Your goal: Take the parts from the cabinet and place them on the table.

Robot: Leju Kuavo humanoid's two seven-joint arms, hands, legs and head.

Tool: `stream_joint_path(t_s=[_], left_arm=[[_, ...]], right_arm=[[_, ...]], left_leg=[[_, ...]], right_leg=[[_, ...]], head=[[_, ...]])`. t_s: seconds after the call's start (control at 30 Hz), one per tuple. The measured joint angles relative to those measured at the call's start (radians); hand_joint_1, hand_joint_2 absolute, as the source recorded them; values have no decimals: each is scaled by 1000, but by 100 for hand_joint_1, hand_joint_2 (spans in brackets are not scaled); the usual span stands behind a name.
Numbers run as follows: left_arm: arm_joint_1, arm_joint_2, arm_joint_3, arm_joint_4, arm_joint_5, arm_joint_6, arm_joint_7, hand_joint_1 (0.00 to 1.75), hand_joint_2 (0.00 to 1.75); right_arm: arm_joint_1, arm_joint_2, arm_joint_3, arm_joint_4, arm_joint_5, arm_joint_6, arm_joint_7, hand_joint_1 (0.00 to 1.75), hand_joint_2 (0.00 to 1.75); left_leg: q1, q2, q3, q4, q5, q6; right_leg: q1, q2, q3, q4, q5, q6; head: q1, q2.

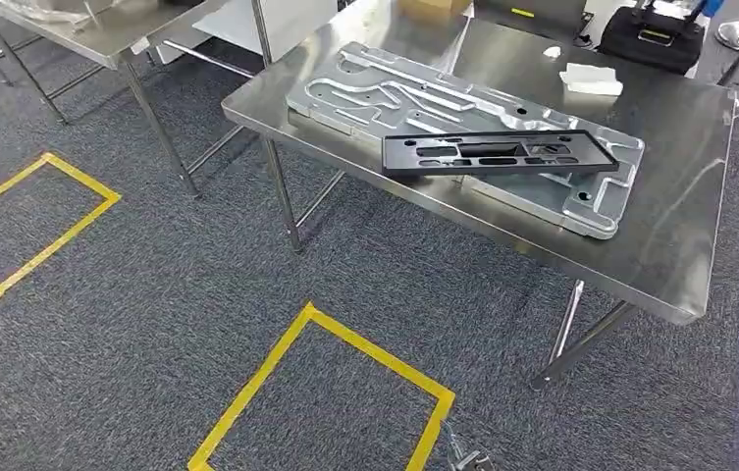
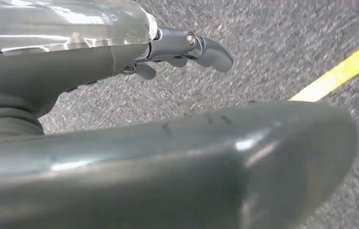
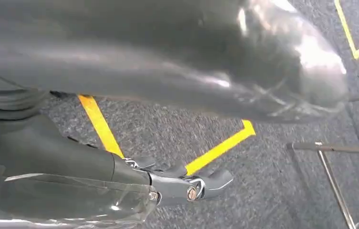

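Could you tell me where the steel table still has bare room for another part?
The steel table is bare along its right side, between the silver plate, the white cloth and the right edge. The middle is crowded: the black frame lies on the plate.

On the table [image 1: 684, 196]: a plate [image 1: 365, 93], with a frame [image 1: 498, 152] lying across its right part. Behind and right of these, a cloth [image 1: 591, 78]. Second table [image 1: 100, 39] far left. Floor squares [image 1: 321, 392] in front.
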Motion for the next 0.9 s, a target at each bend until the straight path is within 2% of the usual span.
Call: stream_joint_path(t_s=[0.03,0.07,0.1,0.13,0.17,0.2,0.23,0.27,0.4,0.5,0.57,0.6,0.9], left_arm=[[1,0,1,0,0,0,0,0,0],[2,0,1,0,0,0,0,0,0],[3,0,1,0,0,0,0,0,0],[3,0,1,0,-1,0,0,0,0],[2,2,2,0,-1,1,0,0,0],[1,2,3,0,-2,2,0,0,0],[1,2,3,0,-4,2,0,0,0],[2,2,3,0,-5,3,-1,0,0],[1,0,3,0,-9,5,1,0,0],[1,0,3,0,-11,8,2,0,0],[1,0,3,0,-18,8,2,0,0],[1,0,3,0,-19,8,3,0,0],[-1,0,3,0,-21,11,17,0,0]], right_arm=[[0,-1,3,2,0,-4,0,0,0],[-2,-2,6,4,0,-8,0,0,0],[-4,-3,6,7,0,-13,0,0,0],[-6,-3,7,10,-2,-17,0,0,0],[-11,-2,13,16,-6,-18,1,0,0],[-13,-2,16,16,-7,-19,2,0,0],[-12,-3,17,18,-7,-22,1,0,0],[-13,-2,18,20,-7,-24,1,0,0],[-28,1,27,33,-7,-23,1,0,0],[-35,1,30,46,-14,-23,1,0,0],[-38,1,30,56,-16,-23,1,0,0],[-40,1,31,63,-16,-22,1,0,0],[-46,0,43,95,26,-55,1,0,0]], left_leg=[[3,0,1,5,-5,-4],[7,-2,2,14,-12,-11],[13,-3,2,29,-23,-21],[13,-3,-2,45,-37,-32],[8,-4,-14,60,-47,-42],[5,-5,-19,65,-50,-46],[5,-4,-19,75,-59,-38],[5,-5,-19,71,-51,-19],[6,-5,-13,62,-51,-18],[7,-5,-12,57,-49,-31],[8,-5,-12,56,-49,-47],[9,-5,-12,56,-50,-50],[4,-5,-13,62,-51,-51]], right_leg=[[-4,-1,7,-27,33,5],[-8,-3,33,-90,80,11],[-13,-6,76,-187,136,17],[-16,-9,105,-259,152,21],[-7,-4,104,-253,135,13],[-9,0,99,-248,134,-9],[-11,-1,98,-251,136,-11],[-9,1,98,-251,134,-14],[-5,2,99,-250,130,-21],[-3,1,99,-250,129,-23],[-2,1,99,-249,129,-23],[-2,1,99,-249,129,-23],[-3,1,105,-254,132,-18]], head=[[0,0],[0,0],[0,0],[0,0],[1,0],[-2,0],[-3,0],[-2,0],[-2,0],[-2,0],[-2,0],[-2,0],[-2,0]])
